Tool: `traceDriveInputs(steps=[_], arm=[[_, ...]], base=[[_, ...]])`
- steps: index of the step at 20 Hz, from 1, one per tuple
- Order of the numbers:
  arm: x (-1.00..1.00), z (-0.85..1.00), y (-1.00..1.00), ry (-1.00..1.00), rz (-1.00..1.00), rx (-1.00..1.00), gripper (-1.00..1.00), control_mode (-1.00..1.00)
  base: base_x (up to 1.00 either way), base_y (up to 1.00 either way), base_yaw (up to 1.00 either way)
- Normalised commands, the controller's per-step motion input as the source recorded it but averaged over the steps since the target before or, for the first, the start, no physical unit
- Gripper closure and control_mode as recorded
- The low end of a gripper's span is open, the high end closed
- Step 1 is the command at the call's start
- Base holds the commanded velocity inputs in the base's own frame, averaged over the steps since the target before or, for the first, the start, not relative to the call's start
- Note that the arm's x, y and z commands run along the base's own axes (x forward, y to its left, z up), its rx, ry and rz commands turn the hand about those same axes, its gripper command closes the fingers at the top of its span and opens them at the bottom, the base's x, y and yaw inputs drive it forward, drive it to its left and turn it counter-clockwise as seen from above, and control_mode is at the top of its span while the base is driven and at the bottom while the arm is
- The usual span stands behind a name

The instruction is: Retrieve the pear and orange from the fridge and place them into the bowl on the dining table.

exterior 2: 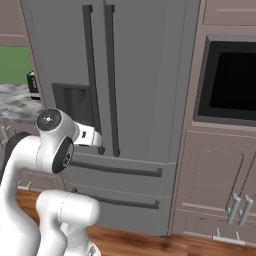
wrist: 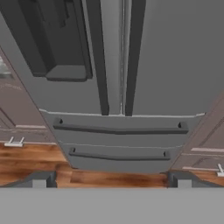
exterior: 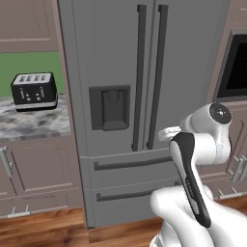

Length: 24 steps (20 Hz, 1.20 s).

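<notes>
While fingers (wrist: 111, 181) spread, fridge (wrist: 166, 57) shut, left base view shows toaster (exterior: 34, 91)

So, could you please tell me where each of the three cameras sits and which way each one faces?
Left base view: behind the arm's left, facing the closed fridge and a toaster; the arm rises at lower right.
Right base view: behind the arm's right, facing the fridge and a wall oven; the arm rises at lower left.
Hand view: on the hand, looking at the fridge's handles and drawers; two open fingertips show at the bottom.
All three share the fridge's door handles.
</notes>
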Motion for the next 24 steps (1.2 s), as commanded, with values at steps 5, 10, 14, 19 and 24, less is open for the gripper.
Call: traceDriveInputs(steps=[5, 10, 14, 19, 24], arm=[[0.25, 0.0, -0.31, -0.08, -0.06, 0.06, -1.0, -1.0], [0.57, 0.35, -0.03, -0.01, -0.07, 0.01, -1.0, -1.0], [0.58, 0.64, 0.0, 0.0, -0.07, 0.0, -1.0, -1.0], [0.44, 0.53, -0.12, 0.0, -0.03, 0.0, -1.0, -1.0], [0.29, 0.24, -0.03, -0.01, 0.0, 0.0, -1.0, -1.0]], base=[[0.0, 0.0, 0.0], [0.0, 0.0, 0.0], [0.0, 0.0, 0.0], [0.0, 0.0, 0.0], [0.0, 0.0, 0.0]])
